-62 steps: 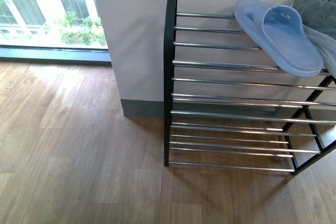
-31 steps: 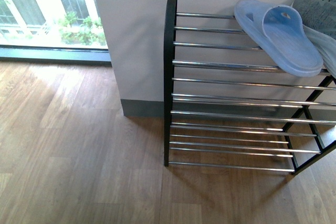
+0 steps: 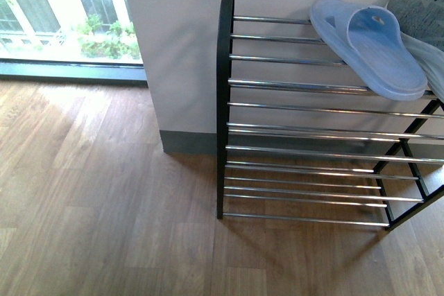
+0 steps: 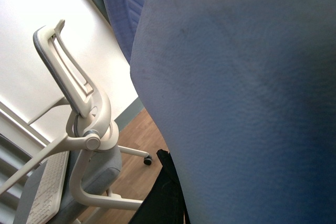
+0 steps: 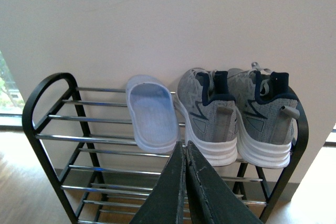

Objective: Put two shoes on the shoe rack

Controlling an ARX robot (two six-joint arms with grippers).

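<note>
Front view: shoe rack (image 3: 225,102) stands against the wall at 3 o'clock, top tier holding one pale blue slide (image 3: 368,50), long axis running wall-to-front and skewed toward 4 o'clock, w/ a grey sneaker (image 3: 416,12) touching it at the far edge. Floor in front shows no shoe; neither arm visible here.

Left wrist view: lens nearly filled by a pale blue rubbery surface (image 4: 236,98), apparently the second slide, pressed close to the camera. Left gripper itself hidden, so can't tell whether the jaws are clamped on it. Office chair (image 4: 79,145) at 8 o'clock in the bkgd.

Right wrist view: right gripper (image 5: 186,182) w/ fingers pressed together, nothing between them, pointed at the rack's top tier. Slide at 11 o'clock from the tips, two sneakers heels-out at 1 o'clock, all side by side.

Judgement: the bare stretch of bars at 9 o'clock of the racked slide is the likely landing spot; left arm is the one carrying, and the slide would need its long axis turned wall-to-front to match its mate.
</note>
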